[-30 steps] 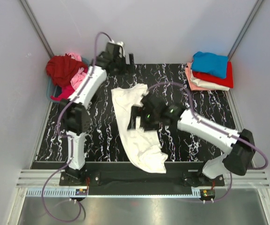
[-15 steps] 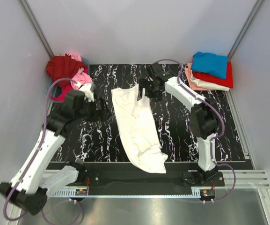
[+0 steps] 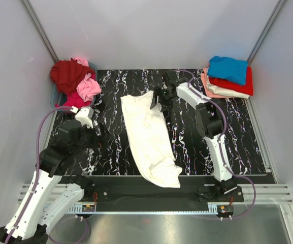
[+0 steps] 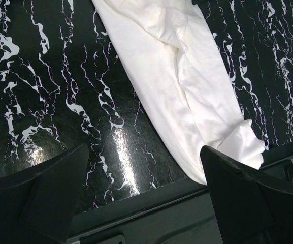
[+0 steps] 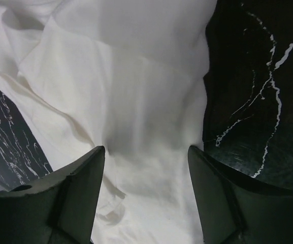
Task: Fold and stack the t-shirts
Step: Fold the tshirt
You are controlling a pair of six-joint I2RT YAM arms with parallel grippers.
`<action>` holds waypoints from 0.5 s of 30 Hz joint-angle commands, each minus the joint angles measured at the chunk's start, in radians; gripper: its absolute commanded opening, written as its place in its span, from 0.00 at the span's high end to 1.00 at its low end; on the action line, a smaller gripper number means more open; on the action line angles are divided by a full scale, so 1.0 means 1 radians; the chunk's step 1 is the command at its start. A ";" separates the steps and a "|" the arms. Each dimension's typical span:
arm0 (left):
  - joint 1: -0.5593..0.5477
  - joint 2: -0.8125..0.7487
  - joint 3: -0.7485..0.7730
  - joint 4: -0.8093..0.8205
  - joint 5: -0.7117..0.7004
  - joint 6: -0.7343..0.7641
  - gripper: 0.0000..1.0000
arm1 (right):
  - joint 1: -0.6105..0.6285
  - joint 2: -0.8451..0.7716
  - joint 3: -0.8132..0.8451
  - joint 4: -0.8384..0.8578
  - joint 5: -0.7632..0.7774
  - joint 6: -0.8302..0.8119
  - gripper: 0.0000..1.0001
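Folding step: the white shirt (image 3: 149, 140) lies in a long strip on the table (image 3: 197, 147), with the right gripper (image 5: 146, 168) spread and empty over its far end and the left gripper (image 4: 143, 168) spread and empty beside it; the next move calls for pinching one end.

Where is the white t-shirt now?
In the top view the white t-shirt lies down the middle of the table, far end beneath the right gripper, near end at the front edge.

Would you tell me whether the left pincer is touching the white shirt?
Apart. The top view shows a strip of bare table between the left pincer and the shirt; the pincer is open and empty.
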 commanded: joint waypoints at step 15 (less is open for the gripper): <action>-0.002 -0.124 -0.104 0.169 -0.013 -0.003 0.01 | -0.001 0.132 0.088 0.097 0.028 0.080 1.00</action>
